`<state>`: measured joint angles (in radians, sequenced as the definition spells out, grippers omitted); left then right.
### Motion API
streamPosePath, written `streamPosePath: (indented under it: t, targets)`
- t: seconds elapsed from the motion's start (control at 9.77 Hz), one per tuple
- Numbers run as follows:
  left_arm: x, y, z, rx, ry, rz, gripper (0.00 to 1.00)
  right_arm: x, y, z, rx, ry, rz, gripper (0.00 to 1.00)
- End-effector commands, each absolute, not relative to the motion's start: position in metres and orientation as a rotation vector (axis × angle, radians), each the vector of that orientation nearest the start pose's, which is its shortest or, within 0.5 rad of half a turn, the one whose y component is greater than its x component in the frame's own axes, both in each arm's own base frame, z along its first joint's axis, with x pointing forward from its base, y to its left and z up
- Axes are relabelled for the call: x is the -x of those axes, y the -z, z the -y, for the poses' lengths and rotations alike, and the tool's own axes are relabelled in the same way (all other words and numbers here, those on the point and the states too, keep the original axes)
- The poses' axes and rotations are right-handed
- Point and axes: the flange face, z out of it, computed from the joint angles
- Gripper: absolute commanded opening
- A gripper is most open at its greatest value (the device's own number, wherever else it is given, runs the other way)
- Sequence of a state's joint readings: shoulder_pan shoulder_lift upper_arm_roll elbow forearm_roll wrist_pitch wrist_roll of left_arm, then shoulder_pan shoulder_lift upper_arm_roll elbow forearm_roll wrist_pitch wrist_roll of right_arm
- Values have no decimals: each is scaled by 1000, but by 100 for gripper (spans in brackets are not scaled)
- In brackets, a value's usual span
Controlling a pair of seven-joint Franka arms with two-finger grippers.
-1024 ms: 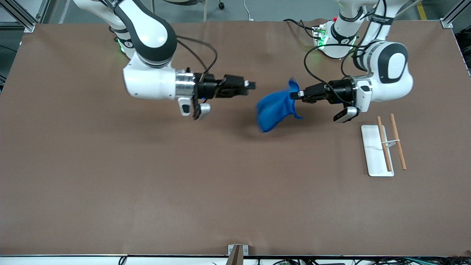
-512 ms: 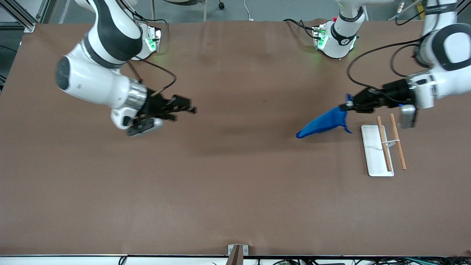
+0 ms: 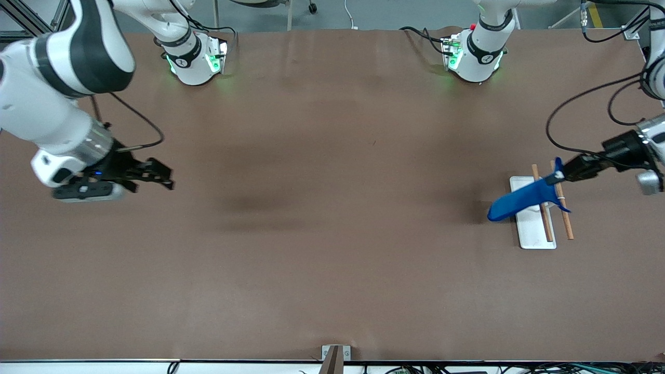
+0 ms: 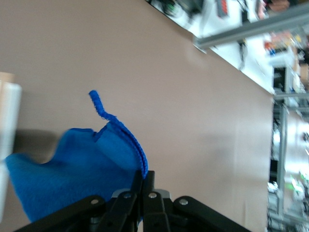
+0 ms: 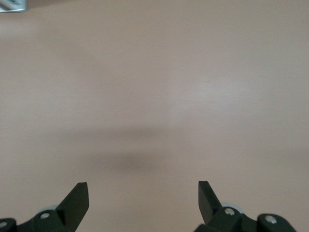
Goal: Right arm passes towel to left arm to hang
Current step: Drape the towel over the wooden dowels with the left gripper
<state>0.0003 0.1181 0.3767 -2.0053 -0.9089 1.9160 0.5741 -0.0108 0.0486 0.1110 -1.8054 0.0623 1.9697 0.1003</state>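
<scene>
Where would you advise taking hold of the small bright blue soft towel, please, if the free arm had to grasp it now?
Probably the towel's loose hanging end, over the white flat rack base, coming from the right arm's end of the table. The left pincer is shut on the corner with the short thread, so the rest droops free. The right pincer waits open.

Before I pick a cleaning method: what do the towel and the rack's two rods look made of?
The towel: soft, fuzzy blue cloth, probably microfibre; it droops limp from the left gripper. The rods: matte brown, likely wood, over a white base.
</scene>
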Motion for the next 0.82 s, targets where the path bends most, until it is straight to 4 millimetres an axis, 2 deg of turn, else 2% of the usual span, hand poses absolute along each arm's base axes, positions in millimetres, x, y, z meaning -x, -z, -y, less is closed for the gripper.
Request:
streamPosePath:
  t: [0.0, 0.1, 0.2, 0.31, 0.41, 0.51, 0.61, 0.72]
  targets:
    - [-534, -385, -228, -2408, -287, -417, 0, -572, -569, -17, 3139, 165, -102, 100]
    - [-529, -373, -252, -2425, -294, -455, 0, -569, -594, 4, 3143, 131, -156, 100]
    - [-529, -367, -273, -2446, -309, -480, 0, -562, -607, 20, 3144, 83, -203, 100]
    - [-529, -362, -294, -2459, -320, -527, 4, -556, -612, 36, 3140, 47, -271, 100]
    - [-520, -357, -317, -2465, -327, -580, 5, -554, -643, 50, 3133, 115, -289, 100]
    - [-513, -348, -340, -2466, -319, -675, 5, -549, -666, 52, 3133, 118, -295, 100]
    - [-513, -334, -353, -2464, -273, -775, 23, -544, -669, 52, 3133, 56, -297, 100]
    - [-520, -336, -348, -2485, -265, -741, 96, -542, -664, 50, 3137, 17, -291, 100]
